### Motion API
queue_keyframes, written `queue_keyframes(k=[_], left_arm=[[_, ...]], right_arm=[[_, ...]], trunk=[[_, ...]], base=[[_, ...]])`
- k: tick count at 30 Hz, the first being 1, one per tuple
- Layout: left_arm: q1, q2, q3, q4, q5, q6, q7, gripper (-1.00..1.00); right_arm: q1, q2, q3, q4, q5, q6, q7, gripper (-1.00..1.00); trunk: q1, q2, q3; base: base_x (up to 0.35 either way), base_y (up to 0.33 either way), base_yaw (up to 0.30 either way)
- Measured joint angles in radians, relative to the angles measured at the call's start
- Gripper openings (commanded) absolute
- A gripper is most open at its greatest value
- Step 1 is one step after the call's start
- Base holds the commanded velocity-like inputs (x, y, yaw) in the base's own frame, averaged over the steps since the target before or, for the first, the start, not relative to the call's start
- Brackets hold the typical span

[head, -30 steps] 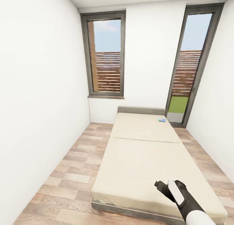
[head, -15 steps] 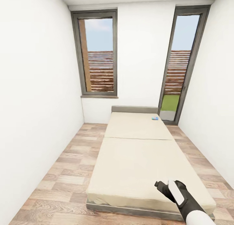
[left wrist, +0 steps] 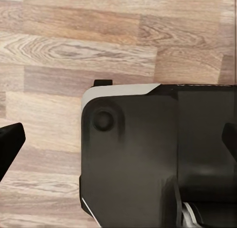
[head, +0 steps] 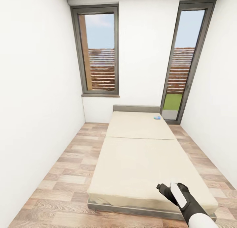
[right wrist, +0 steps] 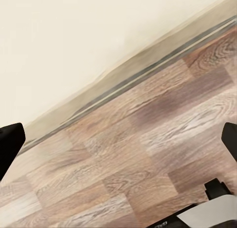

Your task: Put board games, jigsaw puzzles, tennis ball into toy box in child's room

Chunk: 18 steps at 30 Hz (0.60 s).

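The bed (head: 138,155) with its beige mattress runs away from me to the low grey headboard (head: 136,108). One small light blue board game (head: 157,117) lies on the mattress at the far right, near the headboard. My right gripper (head: 169,190) hovers over the bed's near right corner; in the right wrist view it (right wrist: 118,144) is open and empty above the bed edge and floor. My left gripper (left wrist: 118,144) is open and empty too, over my own dark base and the wood floor. The table, toy box, jigsaw puzzles and tennis ball are out of view.
White walls close the room in on both sides. A grey-framed window (head: 98,53) and a tall glazed door (head: 181,66) stand in the far wall. Strips of wood-plank floor (head: 65,175) run along both sides of the bed, the left one wider.
The whole picture has shifted: the bed sits further left and a little further off, so the camera moved. The right arm keeps its place in the picture.
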Motion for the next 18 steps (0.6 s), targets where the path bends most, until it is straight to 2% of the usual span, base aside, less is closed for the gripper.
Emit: queue_keyframes(k=[18], left_arm=[[0.0,0.002,0.005,0.0,0.004,0.002,0.001,1.0]], right_arm=[[0.0,-0.001,-0.003,0.0,0.0,0.0,0.002,1.0]], trunk=[[0.0,0.0,-0.022]], base=[[0.0,0.0,0.0]])
